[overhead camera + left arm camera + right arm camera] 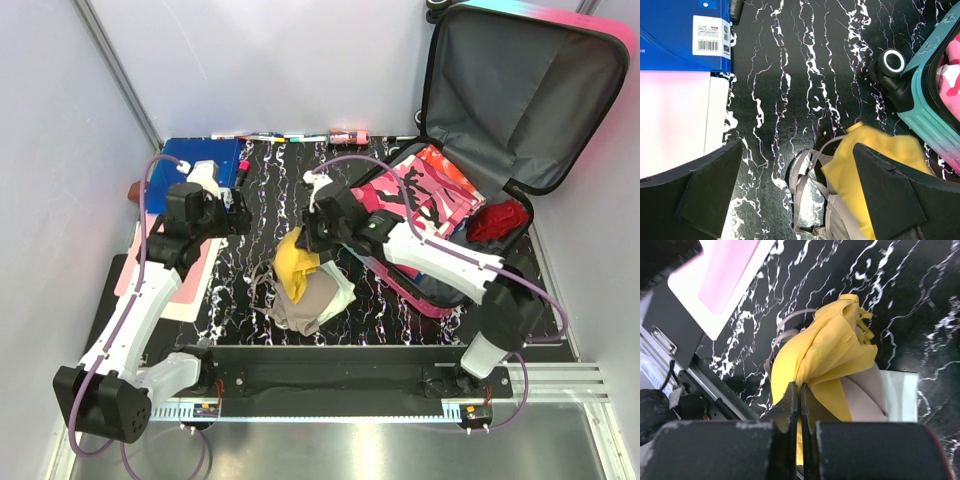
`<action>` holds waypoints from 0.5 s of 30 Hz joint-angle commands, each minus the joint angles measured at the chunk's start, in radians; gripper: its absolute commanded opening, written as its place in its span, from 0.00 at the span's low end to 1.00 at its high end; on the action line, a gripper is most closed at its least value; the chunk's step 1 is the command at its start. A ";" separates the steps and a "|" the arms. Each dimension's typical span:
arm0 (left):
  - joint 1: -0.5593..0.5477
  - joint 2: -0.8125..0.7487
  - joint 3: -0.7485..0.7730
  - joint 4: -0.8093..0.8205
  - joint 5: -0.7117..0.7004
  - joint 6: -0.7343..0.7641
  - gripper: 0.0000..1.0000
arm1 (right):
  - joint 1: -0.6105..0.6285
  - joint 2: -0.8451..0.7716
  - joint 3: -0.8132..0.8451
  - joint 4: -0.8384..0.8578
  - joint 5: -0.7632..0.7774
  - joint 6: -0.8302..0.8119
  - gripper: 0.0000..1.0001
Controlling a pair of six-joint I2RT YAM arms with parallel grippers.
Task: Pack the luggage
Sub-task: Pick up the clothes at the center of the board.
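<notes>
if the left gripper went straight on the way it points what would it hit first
Probably the marbled tabletop: the open left gripper points down at it. The grey strap and yellow cloth lie just beside that line, so it could graze them; depth is unclear.

The luggage [530,90] lid runs off the top edge of the overhead view. Along the back of the counter [270,190], a row of small things [275,137] is too small to name. The yellow cloth [293,262] covers most of a grey garment [300,305]. In its own wrist view the right tool [800,392] blocks the cloth's lower part. The left wrist view cuts off the blue folder [675,35] at its top and left edges.
</notes>
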 commanded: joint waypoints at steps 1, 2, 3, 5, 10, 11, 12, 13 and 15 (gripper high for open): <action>-0.003 -0.022 0.008 0.033 0.012 0.003 0.99 | -0.054 -0.127 -0.037 0.019 0.047 -0.016 0.00; -0.003 -0.024 0.006 0.033 0.012 0.003 0.99 | -0.064 -0.141 -0.046 0.019 0.048 -0.020 0.00; -0.003 -0.025 0.006 0.035 0.011 0.003 0.99 | -0.087 -0.176 -0.067 0.015 0.050 -0.022 0.00; -0.003 -0.025 0.008 0.033 0.011 0.003 0.99 | -0.118 -0.210 -0.086 0.001 0.051 -0.022 0.00; -0.003 -0.030 0.006 0.033 0.014 0.003 0.99 | -0.204 -0.333 -0.142 -0.065 0.094 -0.056 0.00; -0.005 -0.030 0.008 0.033 0.014 0.003 0.99 | -0.219 -0.359 -0.149 -0.079 0.128 -0.062 0.00; -0.003 -0.031 0.008 0.033 0.015 0.002 0.99 | -0.233 -0.371 -0.159 -0.094 0.142 -0.068 0.00; -0.005 -0.031 0.006 0.033 0.014 0.002 0.99 | -0.267 -0.382 -0.165 -0.117 0.157 -0.080 0.00; -0.003 -0.031 0.008 0.033 0.015 0.002 0.99 | -0.302 -0.414 -0.185 -0.133 0.185 -0.092 0.00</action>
